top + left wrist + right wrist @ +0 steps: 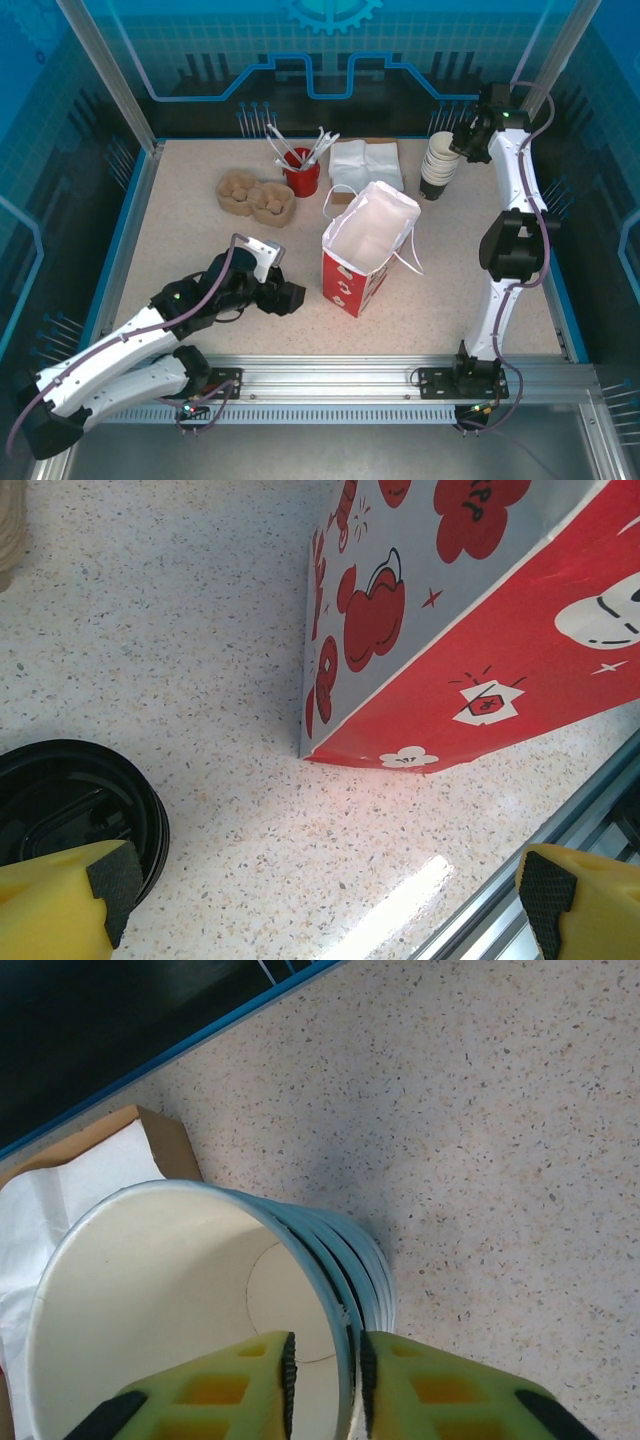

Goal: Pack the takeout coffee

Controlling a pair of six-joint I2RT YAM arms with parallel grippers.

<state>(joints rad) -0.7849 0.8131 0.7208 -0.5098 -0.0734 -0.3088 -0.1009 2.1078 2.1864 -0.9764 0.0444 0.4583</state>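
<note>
Far left, the left gripper (330, 885) sits high over the table with its yellow fingers (55, 905) spread wide and nothing between them. A black lid (70, 800) is right next to the left finger. Honestly can't tell if that's the takeout coffee or just loose lids, since whatever's under it is hidden.

Behind that is a brown cup carrier (255, 195), then a red cup (301, 178) full of white sticks. Mid-table there's a red and white paper bag (345, 280), standing up with its top open, and white napkins (366, 160) behind it.

At the back right is a stack of cups (437, 165). The right gripper (325, 1360) straddles the top cup (180, 1290), one finger inside the wall and one outside. The gap is narrow, but I can't tell if it's actually pinching.
</note>
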